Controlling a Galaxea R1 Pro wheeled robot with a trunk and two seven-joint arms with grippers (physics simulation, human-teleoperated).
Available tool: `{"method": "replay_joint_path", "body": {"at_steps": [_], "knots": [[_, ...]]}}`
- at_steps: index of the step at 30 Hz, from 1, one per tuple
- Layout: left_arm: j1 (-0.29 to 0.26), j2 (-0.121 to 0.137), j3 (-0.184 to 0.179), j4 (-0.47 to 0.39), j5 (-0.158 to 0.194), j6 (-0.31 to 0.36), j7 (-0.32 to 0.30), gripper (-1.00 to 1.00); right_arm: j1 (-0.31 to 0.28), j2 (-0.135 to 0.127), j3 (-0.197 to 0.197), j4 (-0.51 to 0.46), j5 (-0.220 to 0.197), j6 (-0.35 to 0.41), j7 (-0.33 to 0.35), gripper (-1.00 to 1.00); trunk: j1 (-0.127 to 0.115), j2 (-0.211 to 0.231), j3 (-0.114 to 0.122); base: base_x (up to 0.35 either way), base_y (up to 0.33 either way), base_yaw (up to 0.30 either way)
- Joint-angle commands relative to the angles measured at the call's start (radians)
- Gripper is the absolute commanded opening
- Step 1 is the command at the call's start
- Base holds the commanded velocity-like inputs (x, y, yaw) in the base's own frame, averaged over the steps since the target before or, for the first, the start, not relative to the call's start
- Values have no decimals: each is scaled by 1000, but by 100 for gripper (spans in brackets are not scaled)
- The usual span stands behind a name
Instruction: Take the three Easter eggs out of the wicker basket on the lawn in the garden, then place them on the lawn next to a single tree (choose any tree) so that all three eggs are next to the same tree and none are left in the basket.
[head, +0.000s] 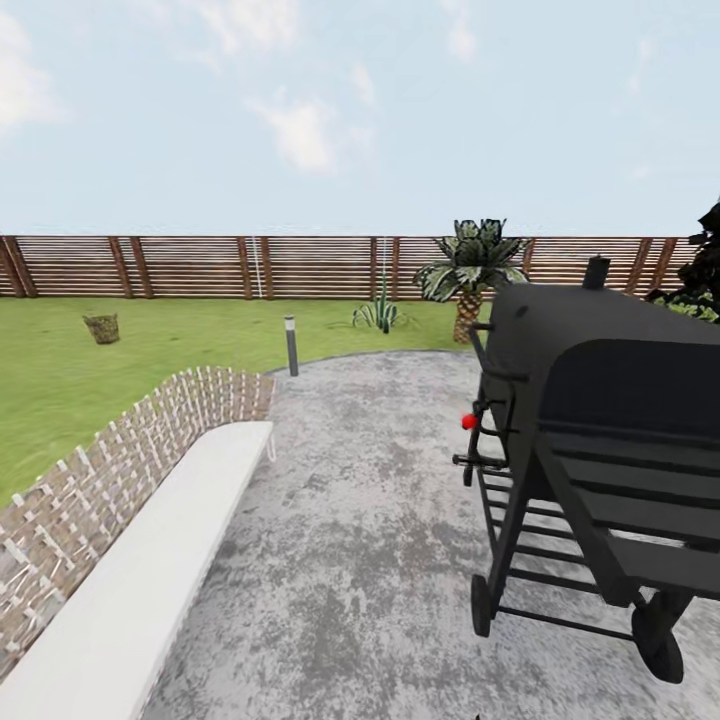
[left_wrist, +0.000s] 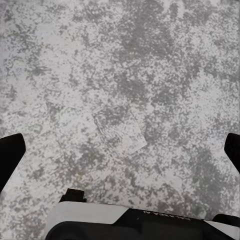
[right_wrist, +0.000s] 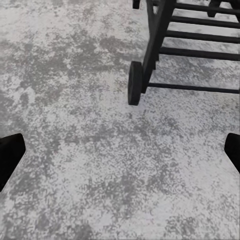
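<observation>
The brown open-woven wicker basket (head: 101, 328) sits far off at ten o'clock on the green lawn (head: 60, 380). Both end effectors hang spread wide over grey mottled paving (head: 350, 520), empty for travel.

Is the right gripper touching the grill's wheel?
Apart. The right wrist view shows bare grey paving between the right gripper and the grill's wheel.

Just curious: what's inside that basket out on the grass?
The wicker basket stands far off on the lawn. Its contents can't be made out; they are too small to see at this distance.
</observation>
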Motion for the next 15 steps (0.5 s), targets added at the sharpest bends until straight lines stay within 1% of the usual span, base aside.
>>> {"method": "replay_joint_path", "body": {"at_steps": [1, 9, 15], "knots": [[0, 0, 0, 1, 5, -3, 1, 100, 0, 0, 1, 1, 0, -3, -4, 100, 1, -1, 0, 308, 198, 0], [0, -1, 0, 1, 5, -3, 0, 100, 0, 0, 1, 1, 1, -3, -4, 100, 1, -1, 0, 310, 165, 0], [0, -1, 0, 1, 5, -3, 0, 100, 0, 0, 2, 1, 1, -3, -4, 100, 1, -1, 0, 319, 36, 0]]}}
